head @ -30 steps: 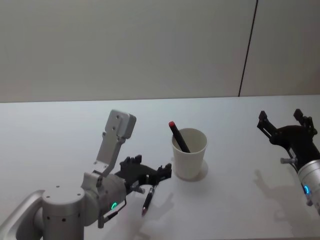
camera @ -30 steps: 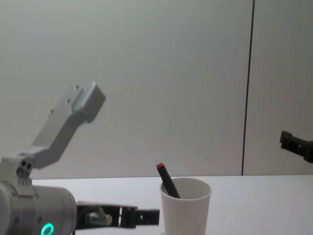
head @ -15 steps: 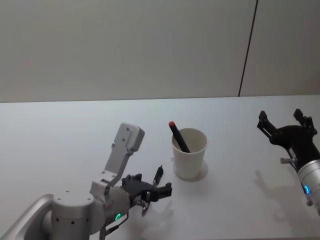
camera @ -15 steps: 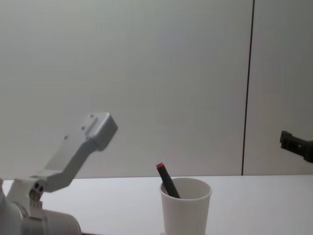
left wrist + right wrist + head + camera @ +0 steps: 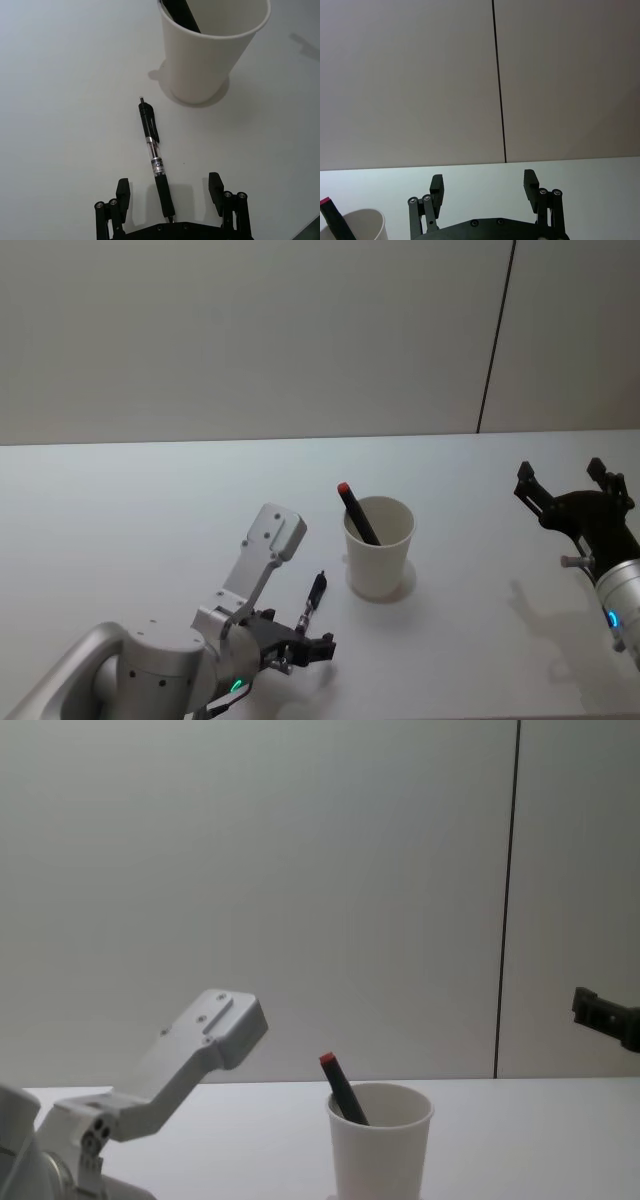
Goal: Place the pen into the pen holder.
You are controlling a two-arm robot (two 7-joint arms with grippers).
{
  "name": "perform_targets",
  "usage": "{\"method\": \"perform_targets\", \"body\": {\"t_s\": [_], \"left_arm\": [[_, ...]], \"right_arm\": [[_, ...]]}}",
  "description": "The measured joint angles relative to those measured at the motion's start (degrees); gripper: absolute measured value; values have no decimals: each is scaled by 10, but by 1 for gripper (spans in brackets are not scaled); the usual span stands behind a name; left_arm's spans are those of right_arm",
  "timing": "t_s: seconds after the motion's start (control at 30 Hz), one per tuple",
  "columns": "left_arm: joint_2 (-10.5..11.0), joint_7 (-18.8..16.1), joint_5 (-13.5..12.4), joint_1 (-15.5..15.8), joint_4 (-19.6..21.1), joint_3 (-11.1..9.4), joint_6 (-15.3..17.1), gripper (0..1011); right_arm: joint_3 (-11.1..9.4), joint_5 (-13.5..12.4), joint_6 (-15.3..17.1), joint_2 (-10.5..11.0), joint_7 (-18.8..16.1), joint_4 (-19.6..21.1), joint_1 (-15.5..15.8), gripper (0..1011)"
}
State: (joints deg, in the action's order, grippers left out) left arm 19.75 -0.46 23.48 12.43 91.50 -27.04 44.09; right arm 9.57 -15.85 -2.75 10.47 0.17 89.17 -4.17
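The left gripper [image 5: 306, 648] sits low in the head view, left of center at the bottom of the frame. Its fingers [image 5: 122, 192] are spread wide, with a clear gap on each side of what lies between them. That is the pen [image 5: 154, 157], a black click pen with a clear middle section, lying flat on the white table [image 5: 120, 510]. Its dark grip end rests between the open fingers without touching either, and its clip end points toward the pen holder [image 5: 379, 548].

The pen holder is a white paper cup with a rolled rim. It stands upright just beyond the pen's far tip, near the middle of the head view, and close to the pen but apart from it. A black marker with a red cap [image 5: 355, 510] leans inside it, its cap jutting above the rim toward the upper left.

The right gripper [image 5: 563, 478] hangs at the right edge of the head view, well apart from the cup. Its fingers [image 5: 530, 179] are splayed wide with nothing between them.

Behind the table rises a plain pale wall [image 5: 250, 340], crossed by a thin dark vertical seam [image 5: 497, 335] right of center.
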Motion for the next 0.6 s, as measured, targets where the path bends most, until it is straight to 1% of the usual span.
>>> {"method": "perform_targets", "body": {"t_s": [0.2,0.27,0.33,0.37,0.43,0.47,0.5,0.53,0.6], "left_arm": [[-1,3,-15,1,-2,-2,10,1000],[-1,3,-20,1,-3,-3,12,968],[-1,3,-23,1,-3,-3,12,958],[-2,3,-26,1,-4,-3,12,902],[-2,3,-29,0,-5,-3,12,873],[-3,3,-31,0,-6,-4,12,820],[-3,3,-32,0,-6,-4,12,809],[-4,3,-34,0,-7,-4,12,765],[-5,3,-37,0,-10,-5,11,728]], "right_arm": [[0,0,0,0,0,0,0,1001],[0,0,0,0,0,0,0,1002],[0,0,0,0,0,0,0,1002],[0,0,0,0,0,0,0,1001],[0,0,0,0,0,0,0,1001],[0,0,0,0,0,0,0,1001],[0,0,0,0,0,0,0,1002],[0,0,0,0,0,0,0,1002],[0,0,0,0,0,0,0,1002]]}}
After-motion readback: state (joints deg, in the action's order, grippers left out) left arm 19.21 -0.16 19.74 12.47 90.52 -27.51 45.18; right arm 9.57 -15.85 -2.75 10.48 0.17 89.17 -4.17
